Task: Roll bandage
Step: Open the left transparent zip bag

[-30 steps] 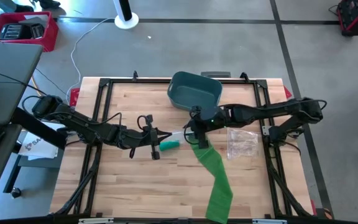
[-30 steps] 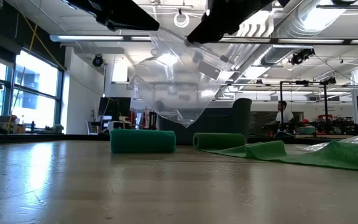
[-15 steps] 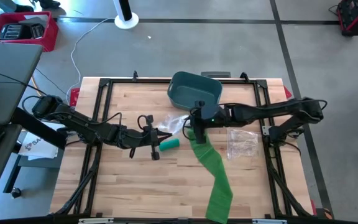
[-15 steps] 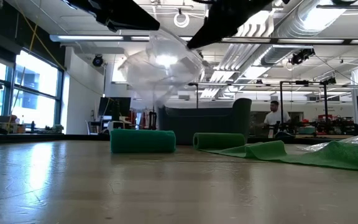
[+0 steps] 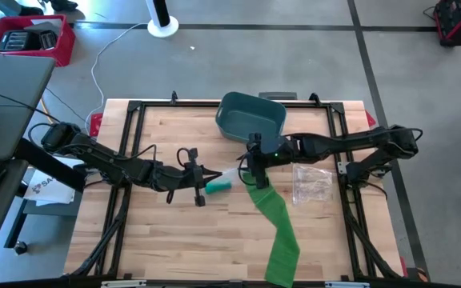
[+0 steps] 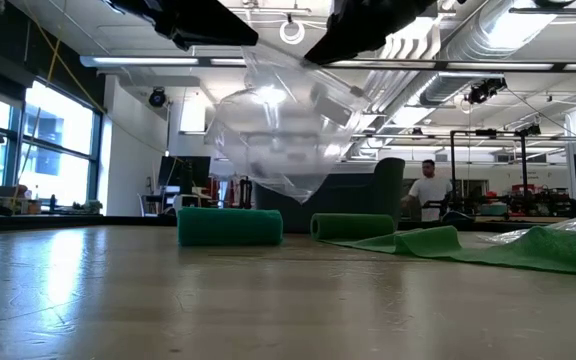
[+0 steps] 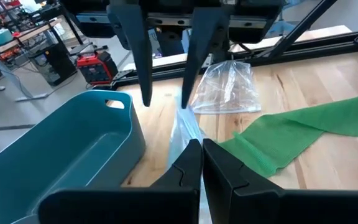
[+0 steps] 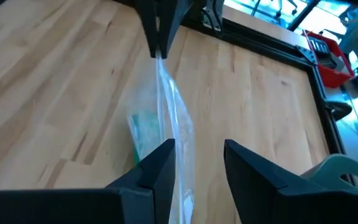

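Wood-plank worktop (image 5: 158, 232) w/ black frame rails. On it: teal bin (image 5: 251, 116) at far edge, centre; green bandage strip (image 5: 277, 228) unrolled toward near edge; short green roll (image 5: 218, 186) mid-worktop; clear plastic bag (image 5: 311, 183) right of strip.

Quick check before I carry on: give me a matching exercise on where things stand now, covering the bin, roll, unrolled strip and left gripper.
Things:
1. bin
2. roll
3. strip
4. left gripper

Places or states:
a. shut on the clear bag
b. trailing to the table's near edge
c. at the table's far edge, empty
d. on the table by the lifted bag

Pairs: 1-c, 2-d, 3-b, 4-a
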Robot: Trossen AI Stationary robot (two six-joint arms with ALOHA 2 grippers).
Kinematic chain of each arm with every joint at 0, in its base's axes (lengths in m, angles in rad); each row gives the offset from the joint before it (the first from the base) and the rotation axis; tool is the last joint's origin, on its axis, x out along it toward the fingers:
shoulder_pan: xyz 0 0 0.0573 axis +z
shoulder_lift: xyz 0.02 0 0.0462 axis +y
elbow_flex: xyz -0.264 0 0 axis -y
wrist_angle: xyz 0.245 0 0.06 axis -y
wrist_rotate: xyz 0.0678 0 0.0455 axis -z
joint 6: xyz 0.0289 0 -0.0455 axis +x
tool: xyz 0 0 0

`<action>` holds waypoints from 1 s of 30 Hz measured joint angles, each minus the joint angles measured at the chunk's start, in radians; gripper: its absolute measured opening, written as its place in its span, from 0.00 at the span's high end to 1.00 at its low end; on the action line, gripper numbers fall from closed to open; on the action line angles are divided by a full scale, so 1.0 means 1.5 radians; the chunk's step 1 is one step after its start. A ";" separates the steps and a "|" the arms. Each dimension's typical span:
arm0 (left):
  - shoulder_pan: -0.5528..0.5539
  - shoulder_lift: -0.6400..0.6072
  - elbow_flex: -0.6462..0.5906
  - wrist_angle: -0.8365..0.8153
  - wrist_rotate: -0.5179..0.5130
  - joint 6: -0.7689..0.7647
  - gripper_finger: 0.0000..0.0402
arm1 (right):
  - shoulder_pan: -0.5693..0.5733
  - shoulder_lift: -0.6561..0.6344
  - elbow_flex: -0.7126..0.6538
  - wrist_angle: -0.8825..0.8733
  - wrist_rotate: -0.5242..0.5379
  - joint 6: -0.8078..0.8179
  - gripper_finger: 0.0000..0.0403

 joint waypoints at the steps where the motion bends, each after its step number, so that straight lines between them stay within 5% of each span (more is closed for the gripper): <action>1: 0.000 0.000 0.000 0.004 0.004 0.000 1.00 | 0.001 0.002 0.000 0.000 0.000 -0.007 0.68; 10: 0.000 0.000 0.000 0.047 0.049 -0.001 1.00 | 0.017 0.029 0.000 0.012 0.056 -0.043 0.70; 18: 0.006 -0.002 0.000 0.073 0.021 0.017 0.95 | 0.017 0.106 0.000 0.049 -0.073 -0.032 0.96; 21: 0.014 -0.013 0.000 0.050 -0.018 0.017 0.86 | 0.015 0.126 0.000 0.065 -0.079 -0.006 0.98; 26: 0.014 -0.041 0.000 0.009 -0.139 0.008 0.72 | -0.002 0.113 0.000 0.058 0.032 0.047 0.99; 30: 0.017 -0.053 0.000 0.007 -0.180 -0.024 0.65 | -0.025 0.078 0.000 0.057 0.241 0.165 1.00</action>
